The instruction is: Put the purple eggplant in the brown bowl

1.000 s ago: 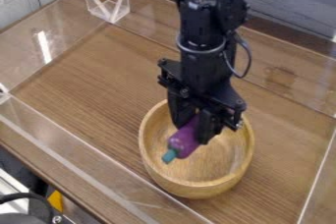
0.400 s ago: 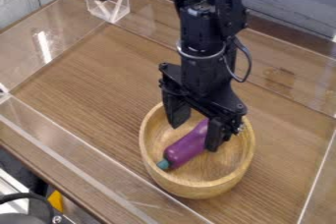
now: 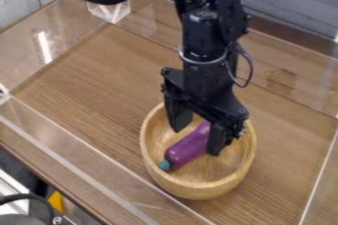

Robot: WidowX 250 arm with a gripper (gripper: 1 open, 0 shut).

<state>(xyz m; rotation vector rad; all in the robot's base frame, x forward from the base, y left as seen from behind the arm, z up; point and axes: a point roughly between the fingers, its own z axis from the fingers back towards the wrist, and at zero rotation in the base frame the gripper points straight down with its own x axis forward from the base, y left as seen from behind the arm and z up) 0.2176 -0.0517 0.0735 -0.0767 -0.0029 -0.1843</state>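
The small glossy purple toy eggplant [image 3: 188, 147], teal stem cap at its lower end, lies tilted in the hollow of the large round light tan wooden bowl [image 3: 232, 177], directly beneath the black pincer [image 3: 207, 133], whose jaws stand spread to either side of the fruit's upper end and pinch nothing. In my judgement the placing step is done and the release is in hand. The next move calls for a straight lift clear of the rim, without brushing the eggplant or dragging the bowl across the wooden tabletop [image 3: 99, 81].
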